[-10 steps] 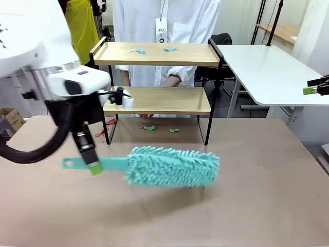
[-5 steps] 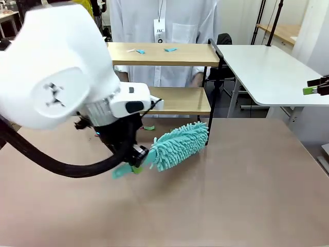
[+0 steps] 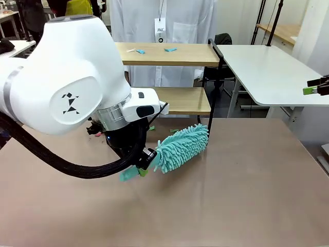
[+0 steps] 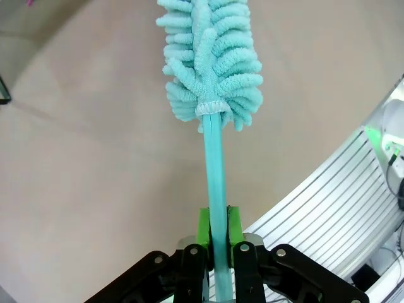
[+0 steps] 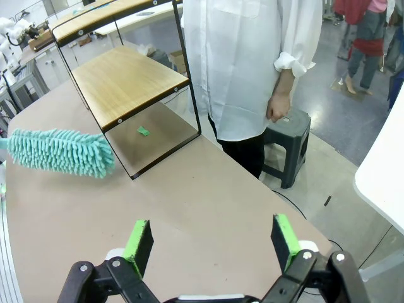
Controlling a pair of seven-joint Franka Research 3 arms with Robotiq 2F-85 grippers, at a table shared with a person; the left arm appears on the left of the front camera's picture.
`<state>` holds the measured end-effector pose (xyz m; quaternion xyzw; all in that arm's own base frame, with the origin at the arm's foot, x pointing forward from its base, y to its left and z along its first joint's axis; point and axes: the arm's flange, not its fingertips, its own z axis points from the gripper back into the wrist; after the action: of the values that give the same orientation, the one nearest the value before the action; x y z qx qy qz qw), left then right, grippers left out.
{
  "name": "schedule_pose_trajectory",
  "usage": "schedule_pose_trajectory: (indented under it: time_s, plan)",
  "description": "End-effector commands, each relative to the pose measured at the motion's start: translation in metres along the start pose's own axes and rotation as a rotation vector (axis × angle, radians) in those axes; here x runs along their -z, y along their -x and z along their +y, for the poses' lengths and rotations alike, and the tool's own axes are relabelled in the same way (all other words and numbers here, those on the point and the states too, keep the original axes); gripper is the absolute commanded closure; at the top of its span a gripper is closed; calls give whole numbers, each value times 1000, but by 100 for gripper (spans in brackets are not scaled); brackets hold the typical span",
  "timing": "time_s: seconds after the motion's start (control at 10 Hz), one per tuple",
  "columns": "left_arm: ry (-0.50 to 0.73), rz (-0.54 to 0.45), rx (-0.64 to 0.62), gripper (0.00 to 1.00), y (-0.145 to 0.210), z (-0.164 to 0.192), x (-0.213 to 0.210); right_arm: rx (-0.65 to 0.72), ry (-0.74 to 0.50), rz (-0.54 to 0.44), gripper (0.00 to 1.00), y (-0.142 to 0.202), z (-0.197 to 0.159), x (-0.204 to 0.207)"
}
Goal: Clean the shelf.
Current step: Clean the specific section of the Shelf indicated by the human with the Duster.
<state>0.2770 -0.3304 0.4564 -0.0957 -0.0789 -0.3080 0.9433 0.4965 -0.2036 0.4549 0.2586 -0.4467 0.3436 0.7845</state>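
The shelf (image 3: 175, 54) stands at the table's far side, with small teal scraps (image 3: 170, 49) on its top board. Its lower board (image 3: 186, 100) is partly hidden by my left arm. My left gripper (image 3: 140, 169) is shut on the flat handle of a fluffy teal duster (image 3: 181, 147). The duster's head points toward the shelf's right front leg, low over the table. In the left wrist view the green pads (image 4: 203, 228) clamp the duster's handle (image 4: 216, 183). My right gripper (image 5: 213, 237) is open and empty, held off at the right edge (image 3: 313, 88). The right wrist view has the shelf (image 5: 123, 79) and duster (image 5: 60, 151) far off.
A person in a white coat (image 3: 169, 20) stands right behind the shelf. More scraps (image 3: 175, 130) lie on the tan table (image 3: 247, 195) under the shelf. A white table (image 3: 267, 72) adjoins at the right. A grey stool (image 5: 291, 136) sits on the floor.
My left arm swung the duster from lying crosswise over the table's front to pointing at the shelf's right leg. The arm moved right and now hides the shelf's left half.
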Motion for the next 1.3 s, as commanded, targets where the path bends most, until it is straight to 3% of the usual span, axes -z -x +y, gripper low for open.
schedule_pose_trajectory:
  time_s: [0.0, 1.2]
  plan:
    - [-85, -60, -164, 87, -20, -16, 17, -5, -1, -2, 0, -2, 1, 0]
    - [-193, -320, -450, 87, -120, -75, 127, -5, -1, -2, 0, -2, 1, 0]
